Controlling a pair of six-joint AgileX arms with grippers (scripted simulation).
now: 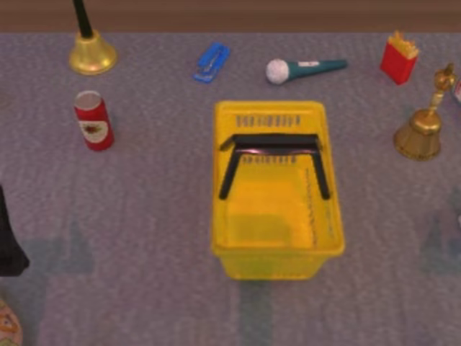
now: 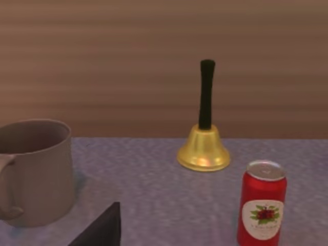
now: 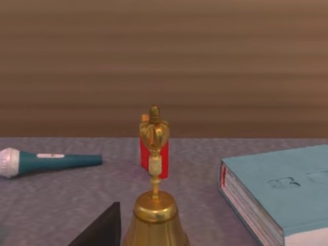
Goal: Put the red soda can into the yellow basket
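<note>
red soda can [image 1: 94, 121] upright, flower label, left of yellow basket [image 1: 276, 189].

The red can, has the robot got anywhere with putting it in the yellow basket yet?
Nothing looks done so far. The red can stands upright on the table's left side, near a gold bell, well apart from the yellow basket, whose inside looks bare. No hand is touching the can; only a bit of the left arm shows at the left edge. The pickup, carry and drop remain.
</note>
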